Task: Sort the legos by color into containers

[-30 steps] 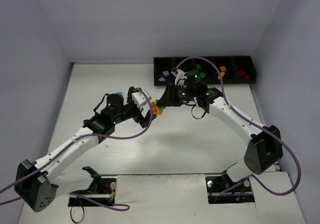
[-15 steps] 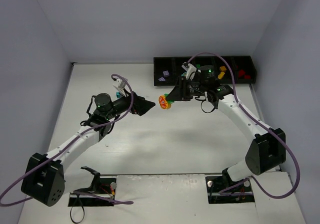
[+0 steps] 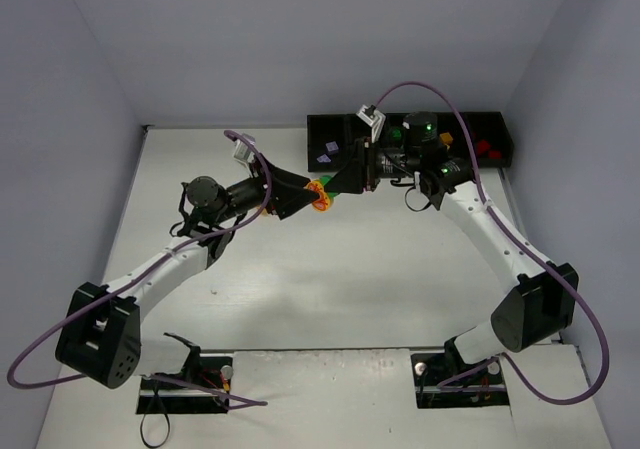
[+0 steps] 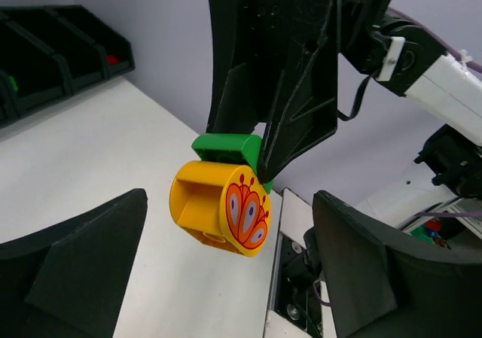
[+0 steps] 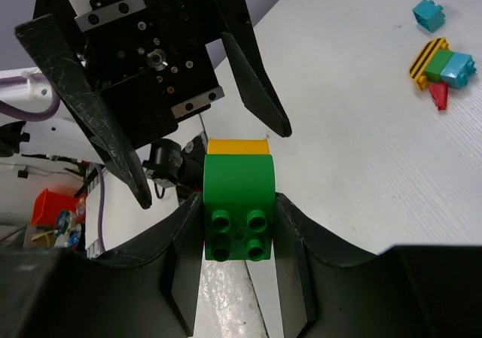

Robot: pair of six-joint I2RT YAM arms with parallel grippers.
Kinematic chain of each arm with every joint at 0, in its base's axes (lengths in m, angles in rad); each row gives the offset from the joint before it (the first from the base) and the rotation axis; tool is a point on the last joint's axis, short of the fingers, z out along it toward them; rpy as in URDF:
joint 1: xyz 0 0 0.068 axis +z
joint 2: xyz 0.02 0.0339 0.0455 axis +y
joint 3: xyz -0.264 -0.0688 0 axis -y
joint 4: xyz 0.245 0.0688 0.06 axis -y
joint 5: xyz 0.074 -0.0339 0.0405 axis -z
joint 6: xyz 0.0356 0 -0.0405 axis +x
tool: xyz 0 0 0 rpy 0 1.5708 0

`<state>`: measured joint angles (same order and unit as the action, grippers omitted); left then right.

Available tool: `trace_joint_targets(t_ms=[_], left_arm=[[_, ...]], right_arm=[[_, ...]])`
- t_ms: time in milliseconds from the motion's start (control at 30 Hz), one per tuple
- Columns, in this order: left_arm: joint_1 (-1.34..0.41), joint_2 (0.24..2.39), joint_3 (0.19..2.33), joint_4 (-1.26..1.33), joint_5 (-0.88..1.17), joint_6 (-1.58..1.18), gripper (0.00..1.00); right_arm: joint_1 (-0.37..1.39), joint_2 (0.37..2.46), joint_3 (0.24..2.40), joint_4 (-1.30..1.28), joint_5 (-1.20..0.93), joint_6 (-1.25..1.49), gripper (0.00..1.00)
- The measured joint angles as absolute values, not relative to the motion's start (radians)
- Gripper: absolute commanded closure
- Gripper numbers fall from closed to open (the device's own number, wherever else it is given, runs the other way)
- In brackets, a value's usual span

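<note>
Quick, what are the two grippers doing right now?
Left gripper: open, facing the yellow round piece.
Right gripper: closed on the green brick, yellow round piece attached.

Over middle of white bench (image 3: pixel 350 289), left pincer (image 3: pixel 305 201) and right pincer (image 3: pixel 340 185) meet tip to tip. Between them: round orange-yellow plastic brick (image 3: pixel 320 197), small green plastic brick (image 3: pixel 337 194) just right of it. Far right, long black plastic tray (image 3: pixel 311 144): lilac bricks (image 3: pixel 327 153) in left bin, yellow brick (image 3: pixel 444 145) and red bricks (image 3: pixel 484 148) in right-hand bins.
</note>
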<state>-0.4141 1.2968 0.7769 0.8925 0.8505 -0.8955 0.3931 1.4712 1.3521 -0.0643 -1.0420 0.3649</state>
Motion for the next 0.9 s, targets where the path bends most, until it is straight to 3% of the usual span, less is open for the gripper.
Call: trace_joint_targets(t_ms=[167,767,800,900], left_arm=[[-0.414,1.310,0.792,0.953,0.887,-0.923,0.38],[-0.419,1.390,0.822,1.012,0.979,-1.016,0.59],[-0.419,1.394,0.825,1.013,0.982,-1.022,0.64],[-0.418,1.407,0.836,1.014,0.996,-1.043,0.94]], right_arm=[[0.393,1.472,1.359,-0.047,-1.100,0.365,1.00],[0.385,1.472,1.362,-0.010,-1.143,0.365,1.00],[0.385,1.472,1.362,-0.010,-1.143,0.365,1.00],[0.383,1.472,1.362,-0.004,-1.154,0.357,1.00]])
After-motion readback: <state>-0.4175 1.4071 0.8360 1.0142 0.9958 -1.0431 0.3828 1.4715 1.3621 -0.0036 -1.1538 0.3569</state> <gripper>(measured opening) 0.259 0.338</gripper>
